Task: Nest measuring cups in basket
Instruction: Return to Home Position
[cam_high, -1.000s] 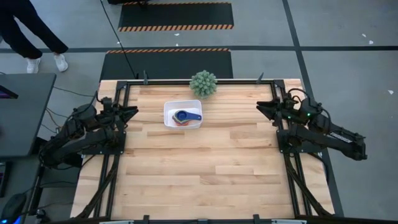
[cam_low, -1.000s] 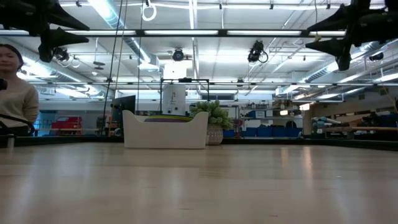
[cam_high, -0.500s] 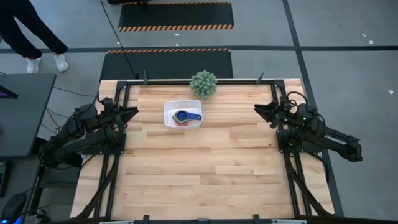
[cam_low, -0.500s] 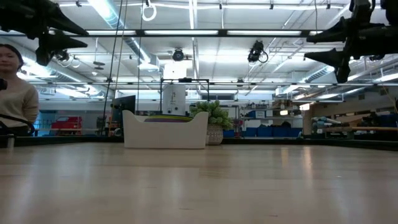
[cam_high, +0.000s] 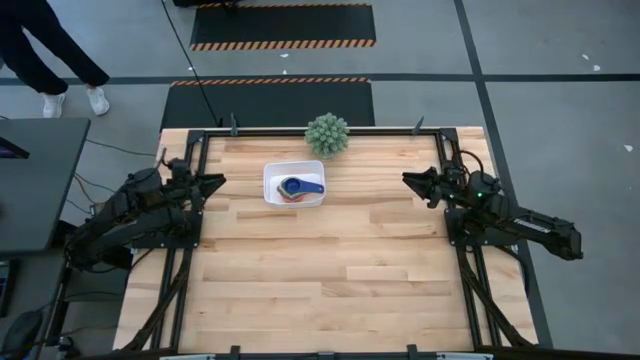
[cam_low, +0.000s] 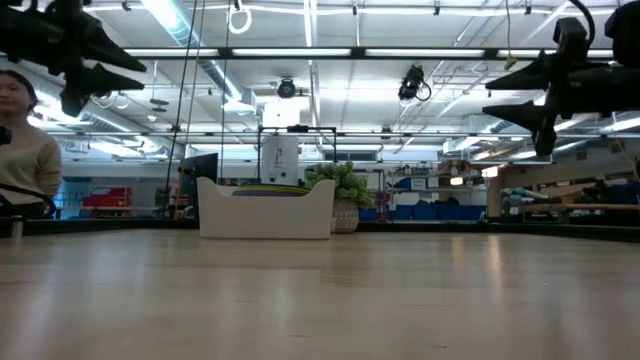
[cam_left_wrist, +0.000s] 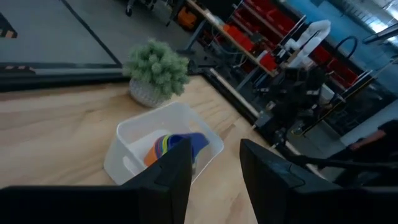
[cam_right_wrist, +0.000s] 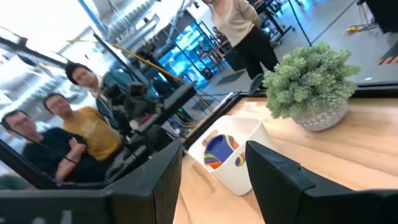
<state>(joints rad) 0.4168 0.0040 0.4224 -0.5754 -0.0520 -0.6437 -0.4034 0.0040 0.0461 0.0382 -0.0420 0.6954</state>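
Your cups (cam_high: 296, 186) sit nested in the basket (cam_high: 268, 173). Left gripper (cam_high: 220, 180) and right gripper (cam_high: 406, 178) are both empty with fingers apart, at the table (cam_high: 330, 265) edges.

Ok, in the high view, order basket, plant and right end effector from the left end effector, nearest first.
1. basket, inward of the left end effector
2. plant, at the back edge
3. right end effector, opposite side

The measuring cups (cam_high: 299, 187) lie nested in the basket (cam_high: 270, 171), which stands on the table (cam_high: 330, 270) left of its middle, the plant (cam_high: 327, 134) just behind it, between the left gripper (cam_high: 219, 180) and the farther right gripper (cam_high: 407, 179).
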